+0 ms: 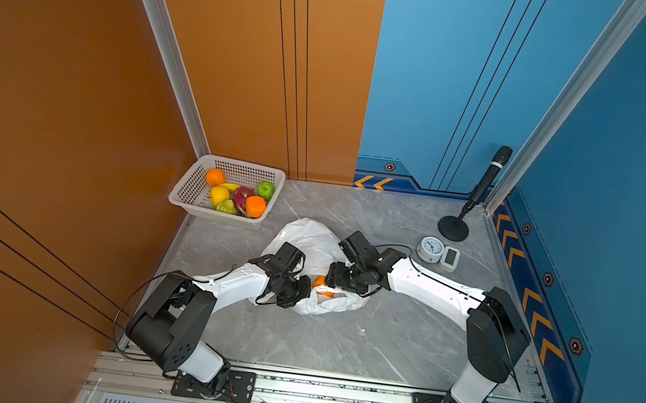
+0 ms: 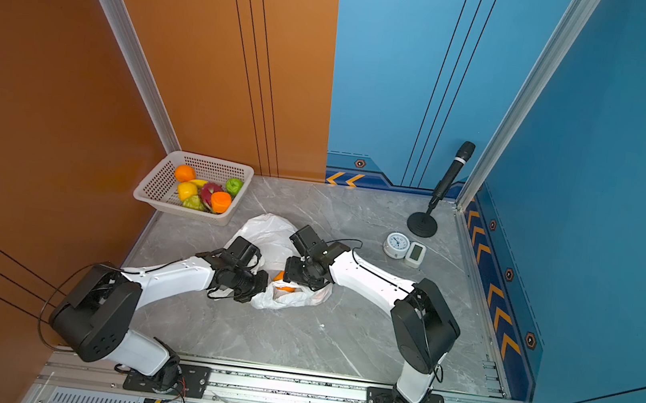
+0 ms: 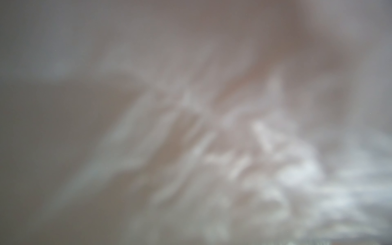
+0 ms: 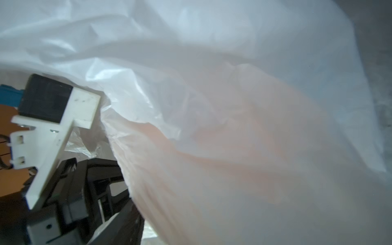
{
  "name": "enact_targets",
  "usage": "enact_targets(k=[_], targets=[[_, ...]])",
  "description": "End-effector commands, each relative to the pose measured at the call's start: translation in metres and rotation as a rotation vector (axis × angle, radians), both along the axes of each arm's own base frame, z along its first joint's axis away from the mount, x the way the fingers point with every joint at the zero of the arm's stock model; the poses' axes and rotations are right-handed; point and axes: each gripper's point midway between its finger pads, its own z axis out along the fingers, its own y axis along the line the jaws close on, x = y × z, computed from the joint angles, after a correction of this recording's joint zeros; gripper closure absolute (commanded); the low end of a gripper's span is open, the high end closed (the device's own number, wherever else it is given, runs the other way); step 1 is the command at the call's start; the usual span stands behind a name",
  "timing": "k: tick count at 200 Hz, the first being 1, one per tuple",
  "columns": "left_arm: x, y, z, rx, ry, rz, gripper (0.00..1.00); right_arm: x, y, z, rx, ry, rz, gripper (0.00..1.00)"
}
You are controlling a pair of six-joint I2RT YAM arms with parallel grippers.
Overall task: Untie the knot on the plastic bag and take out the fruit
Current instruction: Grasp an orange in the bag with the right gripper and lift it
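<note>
Plastic bag, pinched in the closed left hand, wants a steady lift while the right hand, whether apart I cannot tell, reaches the oranges.

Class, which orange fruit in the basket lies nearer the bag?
The orange fruit at the front, beside the dragon fruit; the other orange sits further back.

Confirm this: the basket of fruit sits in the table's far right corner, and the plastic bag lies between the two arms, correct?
No: the basket sits in the far left corner, as both top views show. The plastic bag does lie between the left arm and the right arm.
</note>
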Motion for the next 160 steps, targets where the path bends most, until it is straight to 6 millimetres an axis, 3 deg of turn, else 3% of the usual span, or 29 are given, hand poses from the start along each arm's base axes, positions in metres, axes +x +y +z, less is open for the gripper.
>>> enact_targets(k=[1,36,91,130,160], targets=[[0.002,0.0,0.004,0.025,-0.016,-0.015,0.92,0.004,0.012,-0.001,0.006,-0.013,0.001,0.18],[0.003,0.001,0.005,0.023,-0.027,-0.011,0.91,0.014,0.008,-0.017,-0.044,-0.005,-0.06,0.05],[-0.001,0.001,0.003,0.022,-0.024,-0.022,0.9,0.022,0.02,-0.04,-0.054,0.063,-0.102,0.03],[-0.005,0.004,-0.001,0.027,-0.012,-0.023,0.9,0.02,0.024,-0.055,-0.039,0.133,-0.143,0.15],[-0.006,0.008,-0.001,0.035,-0.021,-0.013,0.9,0.025,0.025,-0.047,-0.022,0.118,-0.151,0.25]])
